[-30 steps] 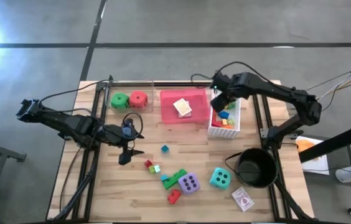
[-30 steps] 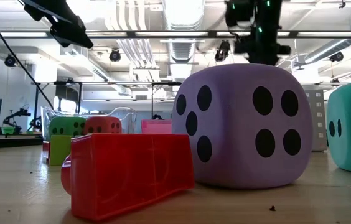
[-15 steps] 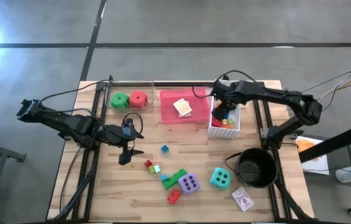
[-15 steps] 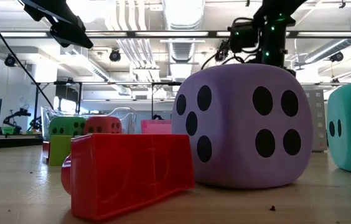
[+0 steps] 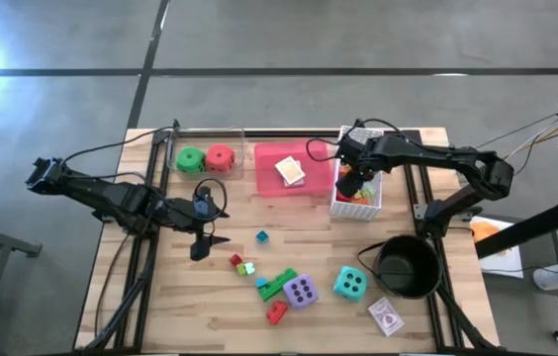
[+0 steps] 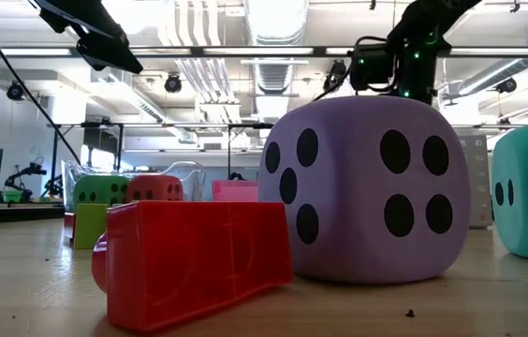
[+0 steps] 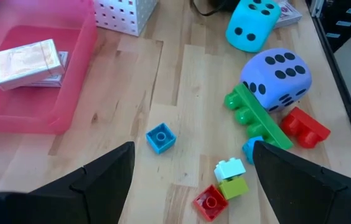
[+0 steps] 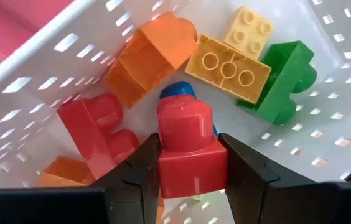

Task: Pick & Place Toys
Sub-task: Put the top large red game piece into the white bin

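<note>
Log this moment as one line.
right hand: shut on red brick, over basket | left hand: open, idle

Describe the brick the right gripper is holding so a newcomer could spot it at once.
Find the white mesh basket beside the pink tray. The right gripper hangs inside it, shut on a red brick. Unlike the loose bricks below, it sits clamped between two dark fingers.

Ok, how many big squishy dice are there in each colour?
green die: 1
red die: 1
purple die: 1
teal die: 1
Total: 4
</note>
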`<action>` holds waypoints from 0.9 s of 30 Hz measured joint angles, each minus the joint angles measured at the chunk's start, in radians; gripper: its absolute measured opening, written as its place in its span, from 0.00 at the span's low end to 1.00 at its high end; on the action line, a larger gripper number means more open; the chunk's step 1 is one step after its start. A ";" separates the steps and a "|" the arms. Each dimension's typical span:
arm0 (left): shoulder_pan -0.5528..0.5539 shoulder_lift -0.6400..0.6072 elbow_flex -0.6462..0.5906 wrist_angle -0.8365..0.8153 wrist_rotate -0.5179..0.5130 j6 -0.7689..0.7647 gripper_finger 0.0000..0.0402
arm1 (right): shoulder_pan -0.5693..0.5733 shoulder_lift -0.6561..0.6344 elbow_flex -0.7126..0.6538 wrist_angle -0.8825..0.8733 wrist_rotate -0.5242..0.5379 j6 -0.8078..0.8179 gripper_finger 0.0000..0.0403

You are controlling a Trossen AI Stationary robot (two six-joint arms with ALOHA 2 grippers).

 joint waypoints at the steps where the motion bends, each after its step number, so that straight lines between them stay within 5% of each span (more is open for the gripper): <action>1: 0.000 0.000 0.000 0.000 -0.004 0.000 0.82 | 0.000 0.000 0.000 0.000 0.000 0.000 0.31; 19: 0.000 0.001 -0.019 0.012 -0.007 0.000 0.82 | -0.001 0.003 0.005 0.006 -0.023 -0.013 0.33; 27: 0.000 0.001 -0.021 0.039 -0.007 0.000 0.82 | 0.000 0.005 0.001 0.006 -0.061 -0.015 0.62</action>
